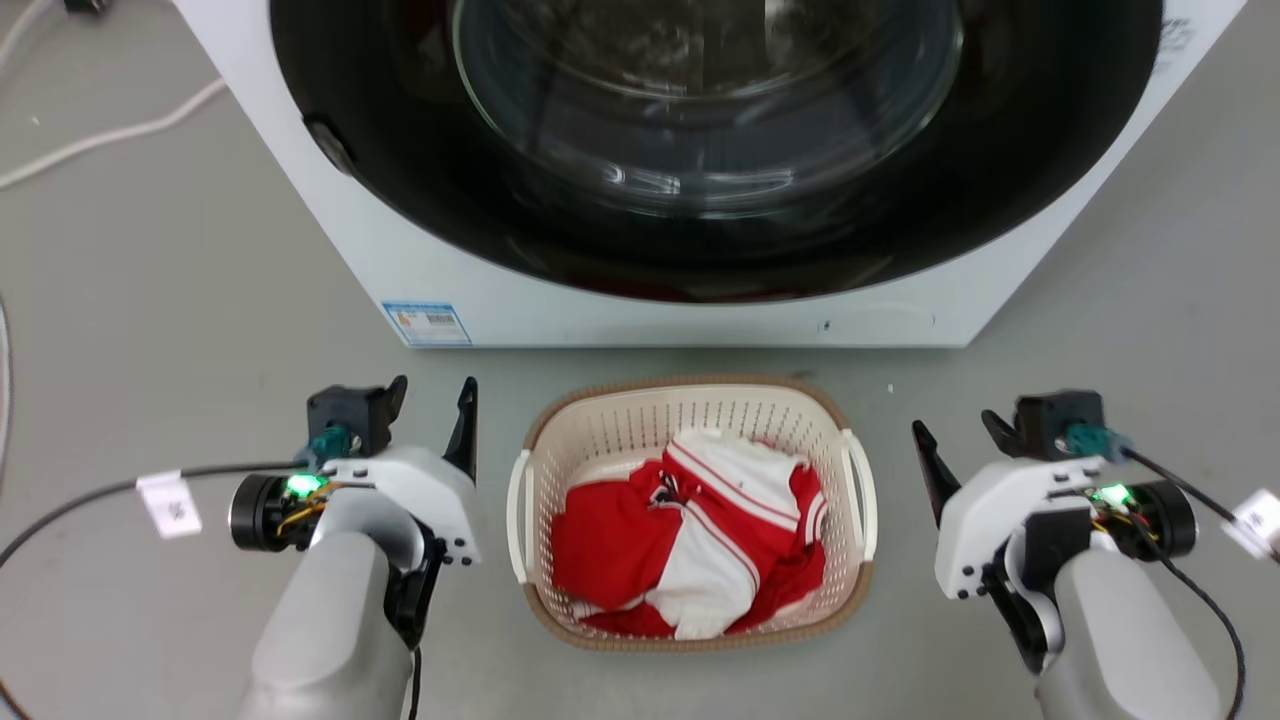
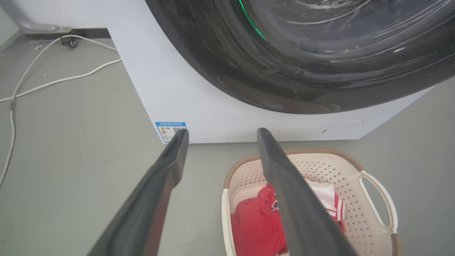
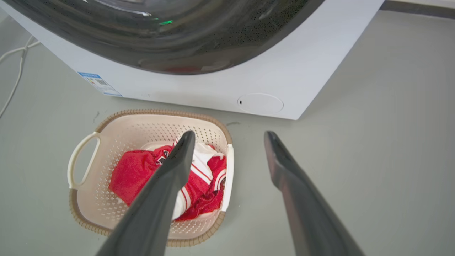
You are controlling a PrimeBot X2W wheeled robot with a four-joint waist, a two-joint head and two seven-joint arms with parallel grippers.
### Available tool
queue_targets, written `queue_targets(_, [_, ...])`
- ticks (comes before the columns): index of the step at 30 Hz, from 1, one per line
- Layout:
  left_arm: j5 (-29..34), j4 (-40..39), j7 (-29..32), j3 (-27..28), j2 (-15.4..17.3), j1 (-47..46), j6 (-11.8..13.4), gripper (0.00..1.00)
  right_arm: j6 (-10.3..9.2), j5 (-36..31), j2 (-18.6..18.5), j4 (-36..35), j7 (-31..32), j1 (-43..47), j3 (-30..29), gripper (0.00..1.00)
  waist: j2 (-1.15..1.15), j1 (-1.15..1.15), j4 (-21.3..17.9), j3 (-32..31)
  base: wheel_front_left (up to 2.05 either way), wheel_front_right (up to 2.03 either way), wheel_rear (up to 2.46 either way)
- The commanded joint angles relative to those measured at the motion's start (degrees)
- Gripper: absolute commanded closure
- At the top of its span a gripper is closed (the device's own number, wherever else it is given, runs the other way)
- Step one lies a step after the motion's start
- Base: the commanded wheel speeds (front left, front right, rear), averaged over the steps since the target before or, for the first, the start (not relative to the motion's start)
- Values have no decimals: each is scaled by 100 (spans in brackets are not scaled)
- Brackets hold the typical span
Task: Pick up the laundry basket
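A cream-white perforated plastic laundry basket with a brown woven-look rim stands upright on the grey floor. In the head view it sits just at 6 o'clock of a white front-loading washing machine, with a narrow strip of floor between them. The machine's round dark glass door looms above. Inside the basket lies a crumpled red and white striped garment, heaped toward the 6 o'clock end. A white loop handle runs along the basket's 9 o'clock side, and its twin runs along the 3 o'clock side.

The left gripper hangs at 9 o'clock of the basket, near it but apart from the handle. Its two long dark fingers are spread wide and hold nothing. In the left wrist view one finger crosses in front of the basket's near corner, while the other stands over bare floor.

The right gripper hangs at 3 o'clock of the basket, likewise apart from it, fingers spread wide and empty. In the right wrist view one finger overlaps the garment, and the other lies over open floor.

A blue-edged label is stuck at the machine's lower corner, toward 10 o'clock of the basket. White cables trail over the floor farther out toward 10 o'clock.
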Motion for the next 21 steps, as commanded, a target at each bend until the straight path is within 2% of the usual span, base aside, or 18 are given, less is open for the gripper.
queue_targets(1, [-43,197,54,-37,28,-196,-29,0,-4,-55,11,227,119,-224,35,0,0,-1,-33,310,0,0,0])
queue_targets(12, [-462,1848,711,-237,177,-1174,-144,0,-4,15,10,2015,462,-1432,180,0,0,-1,-146,1228,0,0,0])
queue_targets(21, [-1010,2237,1263,-899,259,-1752,-151,0,-4,117,10,3137,644,-2307,373,0,0,-1,-202,1905,0,0,0])
